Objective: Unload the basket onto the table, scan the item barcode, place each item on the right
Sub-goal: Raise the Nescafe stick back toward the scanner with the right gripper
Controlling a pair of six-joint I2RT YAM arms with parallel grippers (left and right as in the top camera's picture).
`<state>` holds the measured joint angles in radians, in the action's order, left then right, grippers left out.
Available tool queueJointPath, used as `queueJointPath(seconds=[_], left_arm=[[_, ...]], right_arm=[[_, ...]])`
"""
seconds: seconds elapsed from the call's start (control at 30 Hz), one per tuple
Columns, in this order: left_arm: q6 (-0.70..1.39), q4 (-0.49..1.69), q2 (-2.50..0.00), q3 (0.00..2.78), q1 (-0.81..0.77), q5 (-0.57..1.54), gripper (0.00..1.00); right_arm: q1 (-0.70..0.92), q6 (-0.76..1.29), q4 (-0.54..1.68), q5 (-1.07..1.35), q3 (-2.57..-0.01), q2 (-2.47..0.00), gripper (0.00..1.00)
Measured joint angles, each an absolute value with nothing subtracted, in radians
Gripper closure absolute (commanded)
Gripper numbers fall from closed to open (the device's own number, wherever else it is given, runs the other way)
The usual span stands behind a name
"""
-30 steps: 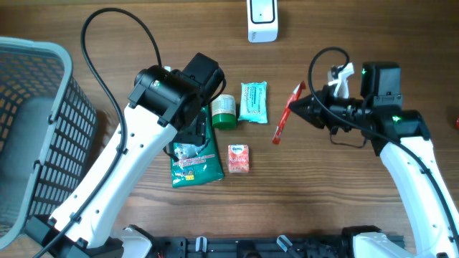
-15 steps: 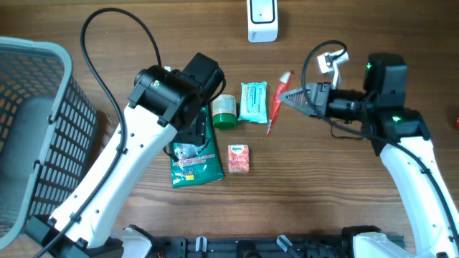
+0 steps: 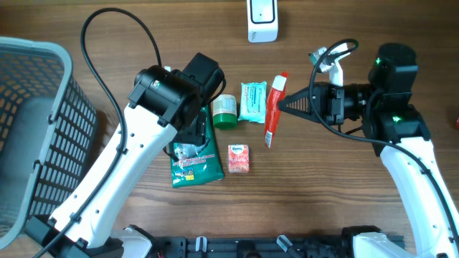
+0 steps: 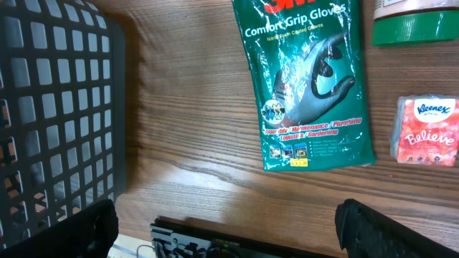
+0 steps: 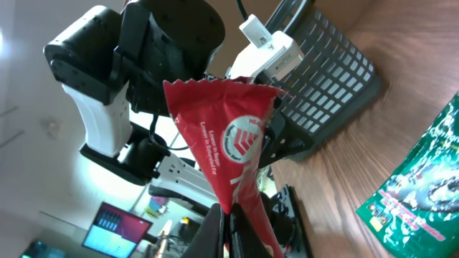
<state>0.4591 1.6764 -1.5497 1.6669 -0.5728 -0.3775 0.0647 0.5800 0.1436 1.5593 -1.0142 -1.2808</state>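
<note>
**A:** Which hand has the item, and where is it?

**B:** Your right hand (image 3: 284,107) is closed on the red sachet (image 3: 273,107), pinching it near mid-length. It looks held clear of the counter (image 3: 323,201), just beside the teal wipes pack (image 3: 252,100). Your left hand (image 4: 229,226) is spread wide with nothing in it, hovering over the green glove pack (image 4: 308,79).

**A:** Which way does the sachet lie against the scanner?

**B:** Seen from overhead, its long axis runs toward and away from the far edge of the counter. Your hand reaches in from the side, square across that axis. The white scanner (image 3: 262,21) stands beyond the sachet's far end, a little to the left and well apart from it.

**A:** So which arm carries it there?

**B:** The right, I judge, since it holds the sachet and is the nearer one. Move along the sachet's own axis toward the scanner. No barcode shows on the printed face in the right wrist view, so you may need to roll the wrist.
</note>
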Motion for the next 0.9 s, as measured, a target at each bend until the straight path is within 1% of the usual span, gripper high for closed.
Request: queueJointPath(seconds=[0.1,0.17,0.33,0.43,0.7,0.9], left_arm=[[0.459,1.676,-1.55,1.667,-0.573,-0.377,0.0],[0.459,1.676,-1.55,1.667,-0.573,-0.377,0.0],[0.459,1.676,-1.55,1.667,-0.573,-0.377,0.0],[0.459,1.676,-1.55,1.667,-0.573,-0.377,0.0],[0.459,1.676,-1.55,1.667,-0.573,-0.377,0.0],[0.459,1.676,-1.55,1.667,-0.573,-0.377,0.0]], right_arm=[[0.065,0.611,0.144,1.547,-1.014,-1.281,0.95],[0.065,0.654,0.171,1.493,-1.014,-1.281,0.96],[0.065,0.718,0.41,1.216,-1.016,-1.281,0.96],[0.065,0.726,0.487,1.083,-1.016,-1.281,0.96],[0.065,0.776,0.588,0.925,-1.016,-1.281,0.96],[0.065,0.892,0.62,0.773,-1.016,-1.281,0.95]])
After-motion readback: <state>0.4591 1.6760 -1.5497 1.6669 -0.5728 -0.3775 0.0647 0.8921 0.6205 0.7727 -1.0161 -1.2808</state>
